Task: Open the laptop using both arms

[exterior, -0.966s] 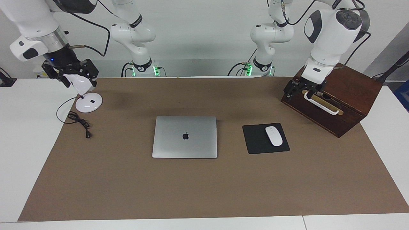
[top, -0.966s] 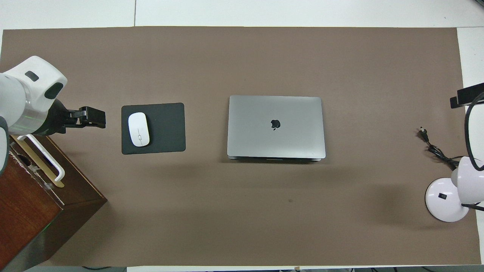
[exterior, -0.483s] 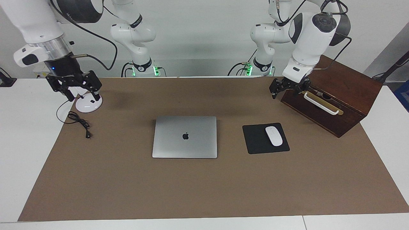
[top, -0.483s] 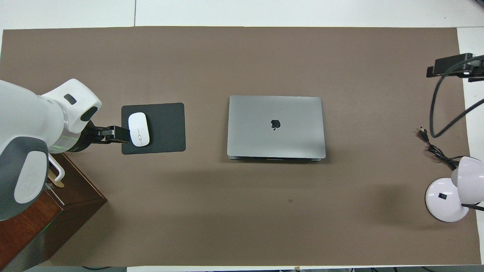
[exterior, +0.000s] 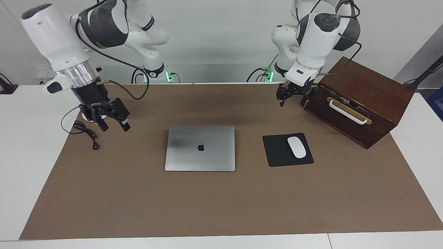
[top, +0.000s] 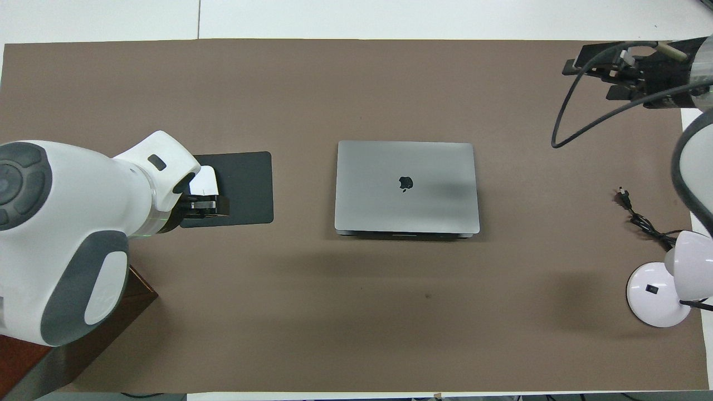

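The laptop [exterior: 200, 148] lies closed on the brown mat at mid-table, with its logo up; it also shows in the overhead view [top: 406, 186]. My right gripper [exterior: 114, 125] is open and empty. It hangs over the mat between the lamp's cable and the laptop, and it shows in the overhead view [top: 593, 61]. My left gripper [exterior: 292, 101] is open and empty, in the air over the mat beside the wooden box's corner. In the overhead view it [top: 210, 205] covers part of the mouse pad.
A dark wooden box [exterior: 360, 103] with a white handle stands at the left arm's end. A black mouse pad [exterior: 277, 152] with a white mouse [exterior: 297, 147] lies between box and laptop. A white desk lamp [top: 657, 295] and its black cable [exterior: 86, 133] are at the right arm's end.
Both grippers have moved in toward the laptop. The left one left the box's handle. The right one came down from the lamp. The laptop has not moved.
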Available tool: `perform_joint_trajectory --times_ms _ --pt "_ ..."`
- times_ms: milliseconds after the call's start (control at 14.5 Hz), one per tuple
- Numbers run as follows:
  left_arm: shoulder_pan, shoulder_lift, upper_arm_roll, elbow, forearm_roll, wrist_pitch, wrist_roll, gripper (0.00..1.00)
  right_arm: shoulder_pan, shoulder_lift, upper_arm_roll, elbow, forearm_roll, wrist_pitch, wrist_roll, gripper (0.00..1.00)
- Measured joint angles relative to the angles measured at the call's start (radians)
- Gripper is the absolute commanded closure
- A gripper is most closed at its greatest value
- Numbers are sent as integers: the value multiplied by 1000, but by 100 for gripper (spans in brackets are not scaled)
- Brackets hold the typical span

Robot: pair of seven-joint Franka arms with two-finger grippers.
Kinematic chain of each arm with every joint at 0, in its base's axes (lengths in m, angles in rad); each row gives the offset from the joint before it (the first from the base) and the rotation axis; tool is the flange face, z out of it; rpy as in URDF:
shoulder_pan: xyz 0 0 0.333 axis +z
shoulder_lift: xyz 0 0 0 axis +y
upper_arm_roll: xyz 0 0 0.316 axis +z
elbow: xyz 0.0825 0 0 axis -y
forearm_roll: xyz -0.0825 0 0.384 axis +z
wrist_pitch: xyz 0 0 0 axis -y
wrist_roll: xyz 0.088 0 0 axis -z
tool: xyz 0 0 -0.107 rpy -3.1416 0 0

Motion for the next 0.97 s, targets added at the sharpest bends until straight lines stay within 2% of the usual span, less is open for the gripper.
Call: perform_joint_trajectory --times_ms 69,138,414,621,759,966 --pt "-7 -2 0 -19 -3 30 -22 89 30 2 -12 -34 56 68 19 0" --pt "-9 -4 0 -30 -24 44 -58 100 56 2 -20 -74 115 142 27 0" --pt "-17 -9 2 -34 -98 47 -385 100 137 -15 -26 -220 342 372 31 0" --pt "-25 -12 0 -36 -169 48 -520 100 165 -71 -17 -335 455 489 23 0" --pt "-25 -13 7 -55 -319 78 -556 100 173 -116 -5 -408 535 526 -31 0" --pt "-26 -6 11 -152 -521 235 -647 100 203 -169 11 -485 677 613 -106 0"
